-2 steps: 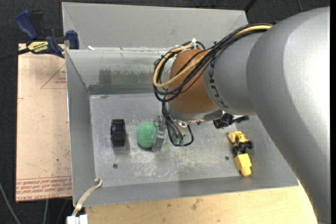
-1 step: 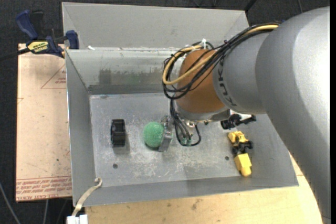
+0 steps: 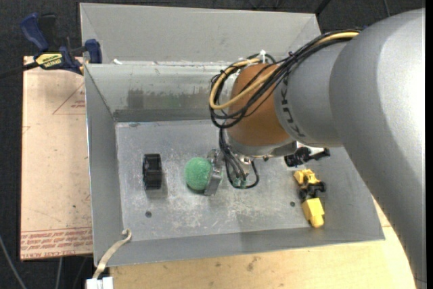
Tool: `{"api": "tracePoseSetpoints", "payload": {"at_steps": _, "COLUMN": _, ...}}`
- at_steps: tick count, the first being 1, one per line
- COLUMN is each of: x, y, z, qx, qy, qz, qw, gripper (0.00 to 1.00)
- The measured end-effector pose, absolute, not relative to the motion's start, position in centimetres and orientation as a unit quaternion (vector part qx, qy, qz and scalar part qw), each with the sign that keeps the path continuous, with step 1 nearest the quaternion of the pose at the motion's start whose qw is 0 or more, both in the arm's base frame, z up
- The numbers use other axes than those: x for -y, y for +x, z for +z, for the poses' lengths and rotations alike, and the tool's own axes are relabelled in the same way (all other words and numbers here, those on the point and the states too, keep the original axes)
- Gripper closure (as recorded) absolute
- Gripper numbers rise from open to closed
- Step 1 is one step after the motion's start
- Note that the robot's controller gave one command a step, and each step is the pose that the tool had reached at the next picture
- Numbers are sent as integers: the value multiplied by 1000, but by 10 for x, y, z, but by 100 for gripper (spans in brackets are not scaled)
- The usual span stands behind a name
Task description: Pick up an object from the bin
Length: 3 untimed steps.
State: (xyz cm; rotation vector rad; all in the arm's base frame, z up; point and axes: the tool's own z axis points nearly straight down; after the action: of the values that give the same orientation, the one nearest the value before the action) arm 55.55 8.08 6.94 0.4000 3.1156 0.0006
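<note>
On the left of the bin (image 3: 177, 214) floor lies a small black block (image 3: 152, 171). Near the middle sits a green roundish lump (image 3: 197, 173), with no clear long axis or heading. The gripper (image 3: 215, 179) is low against its right side; whether it is open or closed I cannot tell. I judge this as the grasp approach, and next it needs centring over the lump. A yellow toy (image 3: 310, 198) lies well apart on the right.

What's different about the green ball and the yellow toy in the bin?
The green ball is round and all one colour. The yellow toy is longer and lumpy, with black bits on it. The green ball lies near the middle, right beside the pincer. The yellow toy lies away from it, closer to the right wall. Both are small and rest on the floor of the bin.
</note>
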Motion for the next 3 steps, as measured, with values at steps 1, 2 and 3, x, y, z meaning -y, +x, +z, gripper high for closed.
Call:
{"api": "tracePoseSetpoints", "payload": {"at_steps": 1, "x": -64, "y": 579, "z": 70, "qx": -991, "qy": 137, "qz": 0, "qw": 1, "gripper": 100}}
{"api": "tracePoseSetpoints", "payload": {"at_steps": 2, "x": -65, "y": 579, "z": 70, "qx": -991, "qy": 136, "qz": 0, "qw": 1, "gripper": 100}}
{"api": "tracePoseSetpoints", "payload": {"at_steps": 3, "x": -65, "y": 579, "z": 70, "qx": -991, "qy": 136, "qz": 0, "qw": 1, "gripper": 100}}
